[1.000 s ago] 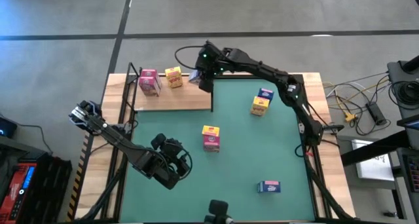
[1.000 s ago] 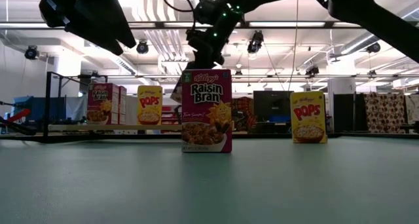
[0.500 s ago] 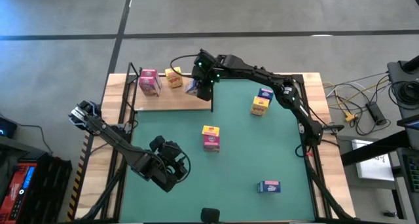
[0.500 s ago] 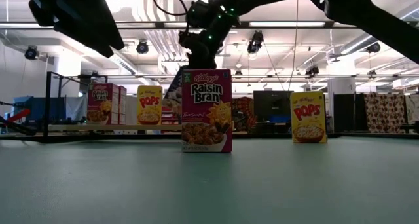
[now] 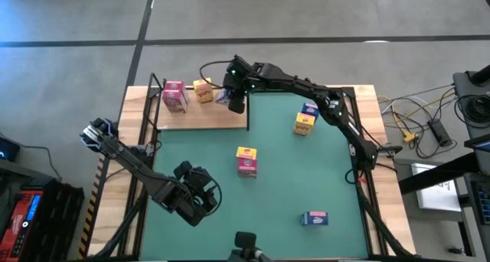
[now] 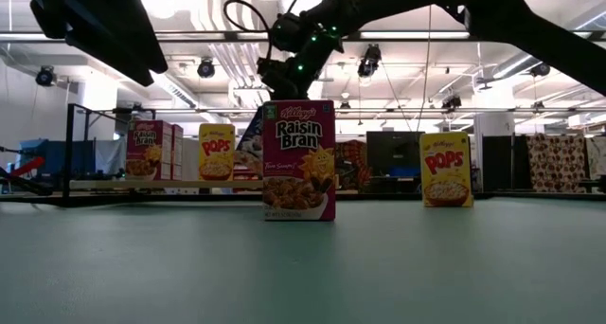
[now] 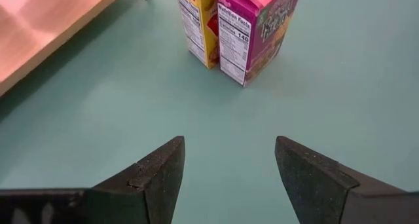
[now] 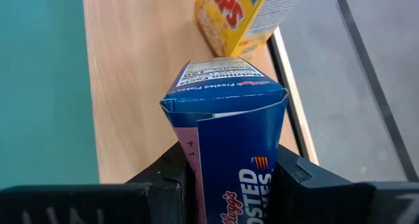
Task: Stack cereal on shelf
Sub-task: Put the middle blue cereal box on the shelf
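Gripping blue Frosted Flakes box (image 8: 226, 139) over shelf (image 8: 141, 73), right pincer (image 8: 229, 175); left pincer (image 7: 229, 178) spread.

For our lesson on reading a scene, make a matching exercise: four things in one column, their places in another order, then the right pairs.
Things:
1. Frosted Flakes box
2. Pink and yellow pair
3. Lone blue box
4. Left tool

Places:
A. Mid-mat, side by side
B. Open above bare mat
C. Held by the right tool, over the shelf
D. On the mat's near right part

Pairs: 1-C, 2-A, 3-D, 4-B
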`<state>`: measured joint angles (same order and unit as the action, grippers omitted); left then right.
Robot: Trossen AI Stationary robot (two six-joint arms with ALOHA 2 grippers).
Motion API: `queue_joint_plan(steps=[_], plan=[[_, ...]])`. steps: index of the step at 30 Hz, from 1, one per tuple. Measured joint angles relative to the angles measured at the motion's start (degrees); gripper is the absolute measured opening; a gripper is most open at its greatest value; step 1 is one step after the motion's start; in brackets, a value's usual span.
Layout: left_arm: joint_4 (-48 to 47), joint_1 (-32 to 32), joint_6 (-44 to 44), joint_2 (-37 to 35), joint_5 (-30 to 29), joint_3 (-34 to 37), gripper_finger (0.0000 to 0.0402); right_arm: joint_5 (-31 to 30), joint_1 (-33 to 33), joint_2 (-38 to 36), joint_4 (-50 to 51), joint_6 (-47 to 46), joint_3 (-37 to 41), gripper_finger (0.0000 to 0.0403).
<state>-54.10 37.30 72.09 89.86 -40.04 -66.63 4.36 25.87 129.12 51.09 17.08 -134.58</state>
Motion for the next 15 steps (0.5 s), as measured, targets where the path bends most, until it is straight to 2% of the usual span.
queue_joint_plan(steps=[7,15], plan=[[0.0,0.0,0.5,0.0,0.3,0.0,0.0221,-0.1,1.8,0.0,0.9,-0.6,0.0,0.0116],[-0.6,0.0,0.5,0.0,0.3,0.0,0.0221,0.1,3.0,0.0,-1.0,-0.6,0.0,0.0152]])
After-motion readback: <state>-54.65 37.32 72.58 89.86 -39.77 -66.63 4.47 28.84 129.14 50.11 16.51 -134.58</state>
